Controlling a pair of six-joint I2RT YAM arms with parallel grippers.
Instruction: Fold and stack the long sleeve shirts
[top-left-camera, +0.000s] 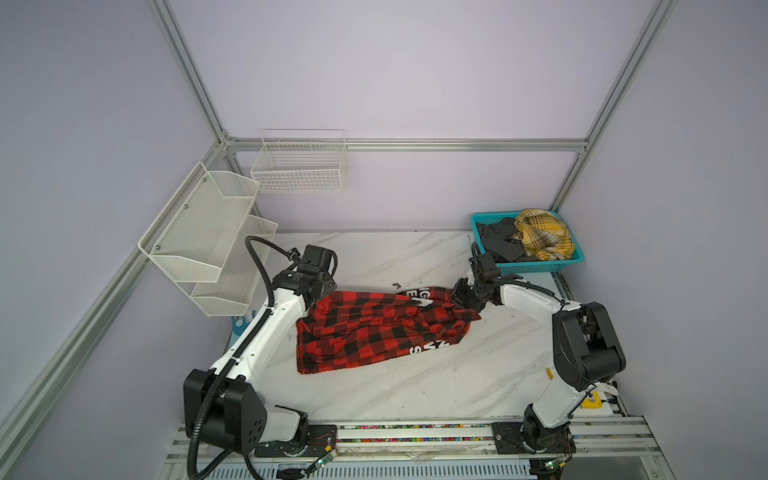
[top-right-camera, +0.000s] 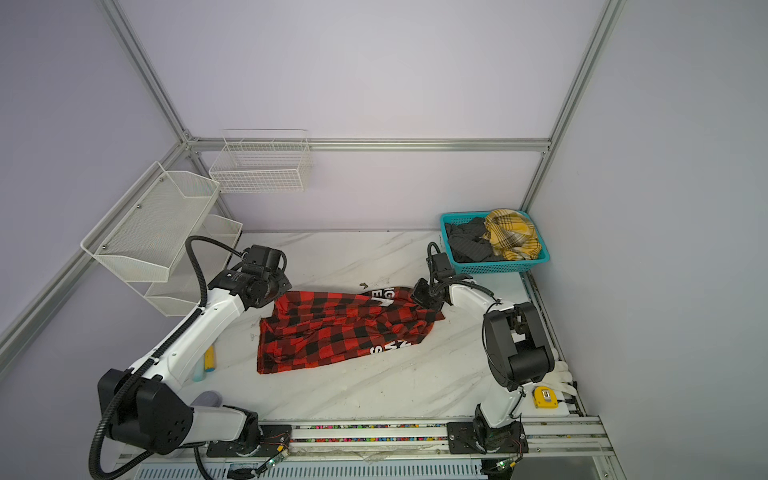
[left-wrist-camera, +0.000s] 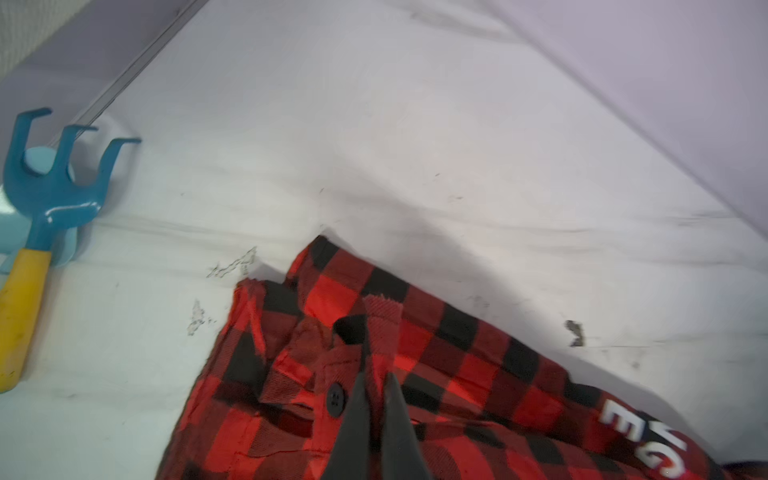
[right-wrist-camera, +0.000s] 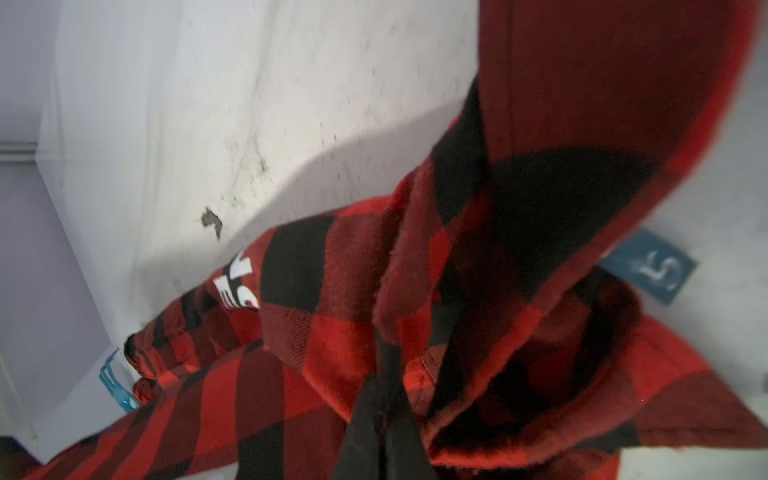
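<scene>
Across the middle of the marbled white bench (top-left-camera: 415, 395) lies the red-and-black check shirt (top-left-camera: 374, 328), the largest item in play, spread in a loose, wrinkled band between the two arms and neither flat nor squared. At the far right corner stands a teal basket (top-left-camera: 578, 261) holding the mustard plaid garment (top-left-camera: 540, 232) and, beside it, the dark grey garment (top-left-camera: 496, 243), both bundled and unfolded; no stack is begun, so the task is judged to be at an early stage. The left end effector (left-wrist-camera: 374, 395) is clenched on a small flap of cloth at the shirt's far left corner. The right end effector (right-wrist-camera: 382, 399) is likewise clamped on a fold at the shirt's far right end, where the fabric rises past the camera. White block letters (top-left-camera: 432, 347) show near the shirt's near edge and again on its far edge, which indicates the cloth is doubled or twisted over itself. A dark button (left-wrist-camera: 336, 399) sits just beside the left fingers, so that grip appears to be at the front placket. A toy rake (left-wrist-camera: 41, 199) lies at the bench's left margin, well apart from the work. Handling assessment: the shirt is soft, light flannel-like cloth with no stiffness. It will sag and drag between two held points, and layers may slip apart. Hems, shoulder seams and the collar offer the firmest purchase, and pinching a single layer risks leaving the underside behind.
</scene>
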